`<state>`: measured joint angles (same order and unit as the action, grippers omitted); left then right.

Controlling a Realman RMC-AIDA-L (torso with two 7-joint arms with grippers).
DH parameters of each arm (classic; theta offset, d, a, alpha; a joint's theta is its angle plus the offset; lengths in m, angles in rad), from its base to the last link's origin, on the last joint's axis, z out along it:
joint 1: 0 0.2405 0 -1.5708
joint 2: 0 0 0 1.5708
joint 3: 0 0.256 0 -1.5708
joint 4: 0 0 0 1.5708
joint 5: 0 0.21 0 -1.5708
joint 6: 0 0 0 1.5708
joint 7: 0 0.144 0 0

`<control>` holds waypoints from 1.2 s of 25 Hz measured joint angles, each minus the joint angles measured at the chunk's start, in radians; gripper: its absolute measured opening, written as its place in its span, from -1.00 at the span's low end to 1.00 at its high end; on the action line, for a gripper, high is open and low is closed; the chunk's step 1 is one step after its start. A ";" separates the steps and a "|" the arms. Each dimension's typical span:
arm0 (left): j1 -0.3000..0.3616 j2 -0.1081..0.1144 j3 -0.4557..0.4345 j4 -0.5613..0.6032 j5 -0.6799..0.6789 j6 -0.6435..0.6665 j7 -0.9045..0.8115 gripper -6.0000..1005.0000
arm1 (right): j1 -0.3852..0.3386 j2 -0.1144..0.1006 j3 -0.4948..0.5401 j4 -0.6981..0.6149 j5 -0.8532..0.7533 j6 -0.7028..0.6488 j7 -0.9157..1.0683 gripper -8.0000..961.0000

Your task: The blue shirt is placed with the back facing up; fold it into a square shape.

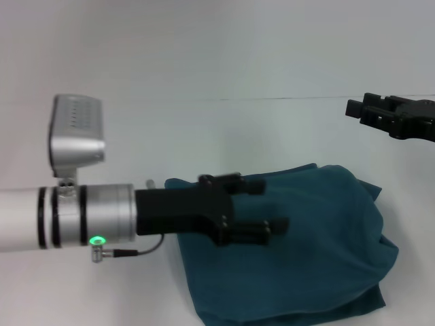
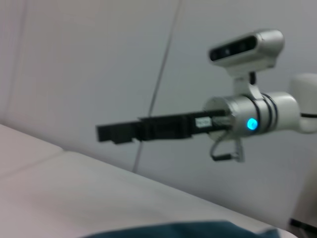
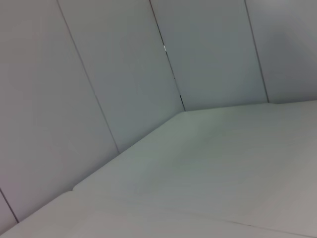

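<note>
Bench (image 1: 204, 136) fills my head view, pale and broad, with a seam running across its far side. On its near part the blue shirt (image 1: 319, 251) lies gathered into a thick, rumpled, roughly square bundle, its edges rounded and its lower hem doubled over, so I judge the fold to be well along yet still untidy. My left tool (image 1: 262, 207) hangs above the bundle's left part, reaching in from the left on its silver arm; its fingers stand apart and hold nothing, likely ready for another pinch at an edge. My right tool (image 1: 387, 117) sits raised at the far right, off the cloth; from here I cannot tell how its fingers stand, though the left wrist view shows it (image 2: 116, 133) carrying no fabric
</note>
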<state>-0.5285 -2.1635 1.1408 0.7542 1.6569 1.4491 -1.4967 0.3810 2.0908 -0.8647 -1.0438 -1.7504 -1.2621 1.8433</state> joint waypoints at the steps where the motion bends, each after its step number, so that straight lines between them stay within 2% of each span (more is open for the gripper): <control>1: 0.007 0.001 -0.022 0.010 0.000 0.005 0.003 0.73 | 0.000 0.000 0.000 -0.001 0.000 -0.001 0.005 0.03; 5: 0.048 0.004 -0.139 0.071 0.000 0.059 0.004 0.73 | -0.002 -0.001 0.000 -0.008 0.000 -0.014 0.030 0.01; 10: 0.094 0.009 -0.378 0.123 -0.006 0.172 -0.010 0.73 | -0.005 -0.003 0.005 -0.015 -0.020 -0.038 0.068 -0.01; 15: 0.100 0.024 -0.507 0.107 -0.010 0.256 -0.038 0.72 | -0.023 0.003 -0.001 -0.018 -0.082 -0.118 0.096 -0.03; 20: 0.107 0.024 -0.533 0.108 -0.014 0.341 -0.047 0.66 | -0.023 0.004 -0.002 -0.043 -0.077 -0.279 0.126 -0.05; 23: 0.110 0.025 -0.534 0.109 -0.015 0.370 -0.047 0.58 | -0.011 0.004 -0.027 -0.062 -0.085 -0.354 0.147 -0.18; 26: 0.120 0.022 -0.534 0.106 -0.015 0.373 -0.039 0.40 | -0.002 0.004 -0.069 -0.071 -0.131 -0.377 0.188 -0.33; 29: 0.132 0.014 -0.529 0.101 -0.010 0.375 -0.026 0.22 | -0.010 0.007 -0.092 -0.048 -0.199 -0.346 0.204 -0.49; 30: 0.136 0.011 -0.527 0.100 -0.010 0.375 -0.021 -0.01 | -0.017 0.007 -0.096 -0.031 -0.217 -0.324 0.199 -0.55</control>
<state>-0.3921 -2.1527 0.6135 0.8544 1.6471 1.8241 -1.5175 0.3644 2.0979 -0.9604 -1.0749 -1.9675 -1.5859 2.0424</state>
